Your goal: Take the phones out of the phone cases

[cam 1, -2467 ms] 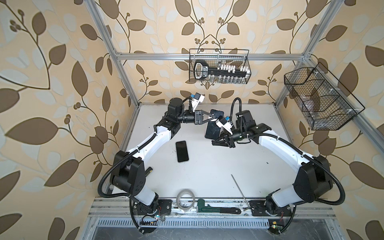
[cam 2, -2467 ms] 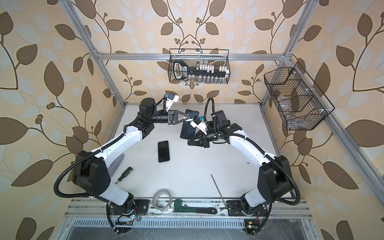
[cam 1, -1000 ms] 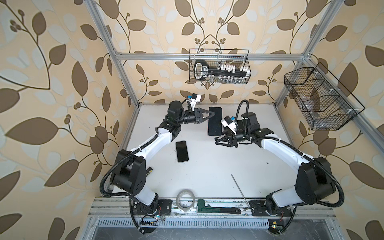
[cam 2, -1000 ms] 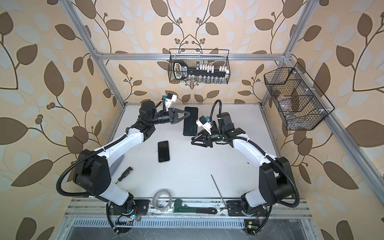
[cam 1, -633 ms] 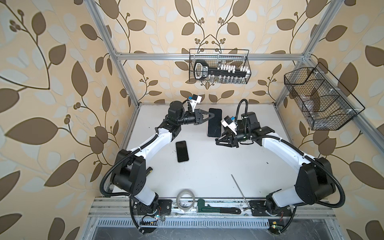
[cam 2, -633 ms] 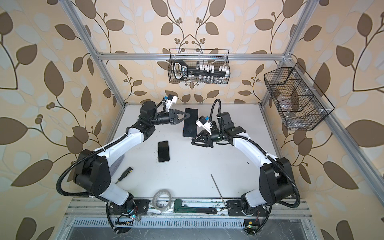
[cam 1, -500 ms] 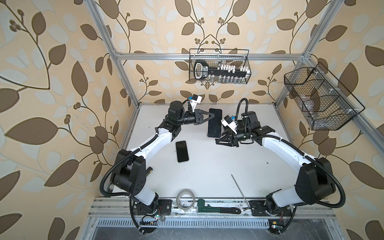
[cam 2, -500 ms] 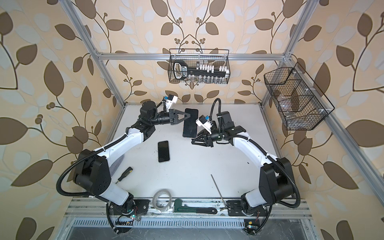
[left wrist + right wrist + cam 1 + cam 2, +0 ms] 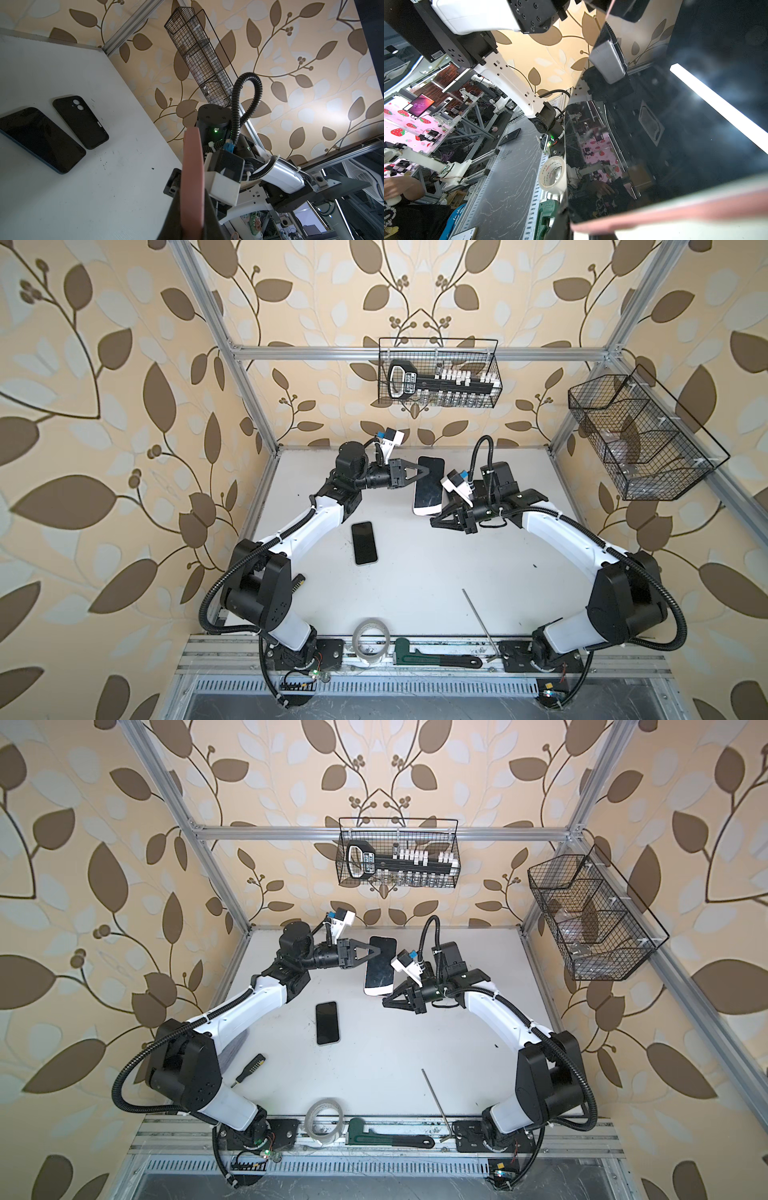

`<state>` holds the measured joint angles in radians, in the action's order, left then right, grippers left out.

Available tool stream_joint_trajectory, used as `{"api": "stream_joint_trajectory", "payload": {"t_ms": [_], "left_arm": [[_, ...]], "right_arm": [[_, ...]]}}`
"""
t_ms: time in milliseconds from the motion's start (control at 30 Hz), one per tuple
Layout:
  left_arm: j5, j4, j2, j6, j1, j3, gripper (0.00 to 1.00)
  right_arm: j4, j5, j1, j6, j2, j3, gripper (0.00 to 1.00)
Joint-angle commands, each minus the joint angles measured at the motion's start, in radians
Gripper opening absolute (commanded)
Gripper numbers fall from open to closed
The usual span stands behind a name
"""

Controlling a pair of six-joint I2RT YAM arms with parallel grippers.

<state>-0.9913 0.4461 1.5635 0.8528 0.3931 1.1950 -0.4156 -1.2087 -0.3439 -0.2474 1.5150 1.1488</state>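
The phone [image 9: 428,485] [image 9: 379,969], dark screen up, sits inside a pale pink phone case [image 9: 426,510] [image 9: 377,990] and hangs above the back of the table. My left gripper [image 9: 427,473] [image 9: 380,953] is shut on the case's long side near its far end. The left wrist view shows the pink edge [image 9: 192,176] squeezed between the dark fingers [image 9: 192,199]. My right gripper [image 9: 434,524] [image 9: 386,1004] is at the case's near end. In the right wrist view the screen [image 9: 675,135] fills about the right half of the frame, and the pink rim [image 9: 675,212] runs into the narrowed jaws [image 9: 577,230].
A black phone [image 9: 364,542] [image 9: 327,1023] lies flat mid-table. The left wrist view shows a black phone [image 9: 39,139] beside an empty black case [image 9: 81,121]. Tape roll [image 9: 371,635], green wrench [image 9: 436,659], metal rod [image 9: 480,622] and screwdriver [image 9: 249,1067] lie in front. Wire baskets [image 9: 438,377] [image 9: 640,439] hang on the walls.
The right gripper's jaws have narrowed from partly open onto the case's near end. The left gripper keeps its hold with the phone almost still.
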Motion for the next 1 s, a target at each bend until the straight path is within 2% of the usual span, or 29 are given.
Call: {"api": "stream_joint_trajectory", "payload": {"t_ms": [0, 533, 867, 967], "left_arm": [[-0.015, 0.083, -0.053, 0.070, 0.018, 0.034, 0.00], [0.030, 0.176, -0.095, 0.183, 0.055, -0.021, 0.00], [0.049, 0.383, -0.074, 0.373, 0.062, -0.058, 0.00], [0.049, 0.384, -0.074, 0.380, 0.064, -0.060, 0.00]], "right_arm": [[0.024, 0.016, -0.003, -0.037, 0.008, 0.026, 0.04], [0.092, 0.008, 0.000, -0.013, 0.040, 0.013, 0.00], [0.199, -0.010, 0.014, 0.042, 0.068, -0.032, 0.00], [0.210, -0.012, 0.017, 0.047, 0.076, -0.035, 0.00]]}}
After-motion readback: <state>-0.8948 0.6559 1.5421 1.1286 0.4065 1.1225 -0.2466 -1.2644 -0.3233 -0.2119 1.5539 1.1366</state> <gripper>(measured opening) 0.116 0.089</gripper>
